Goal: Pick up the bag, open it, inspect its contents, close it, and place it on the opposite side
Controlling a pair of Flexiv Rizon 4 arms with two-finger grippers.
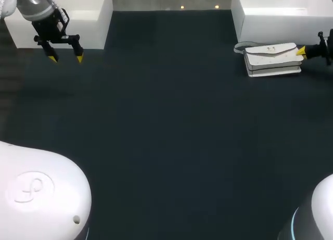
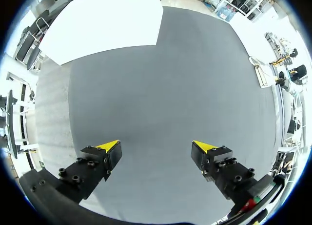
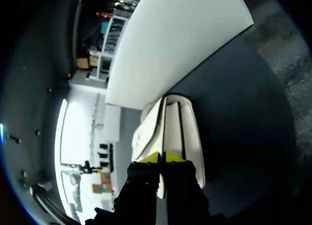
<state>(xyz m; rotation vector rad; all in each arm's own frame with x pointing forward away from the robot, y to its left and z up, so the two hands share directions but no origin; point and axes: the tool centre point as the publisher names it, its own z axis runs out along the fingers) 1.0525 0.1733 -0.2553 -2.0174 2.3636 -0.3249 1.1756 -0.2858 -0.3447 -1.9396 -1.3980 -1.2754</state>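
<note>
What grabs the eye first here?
The white bag, far right on the dark table, stands out. The right arm has its jaws closed on the bag's right end; the left arm hangs at far left, jaws open and empty.

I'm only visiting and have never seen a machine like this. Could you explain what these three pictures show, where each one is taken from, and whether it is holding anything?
This is a robot with two arms at a dark table. One picture looks down from above and behind it. The two round ones come from a camera on each wrist. The left gripper hangs open above the table near a white block, holding nothing; its two yellow-tipped fingers stand wide apart. The right gripper is at the end of a white bag lying on the table beside another white block, and its fingers look closed on the bag's edge.
</note>
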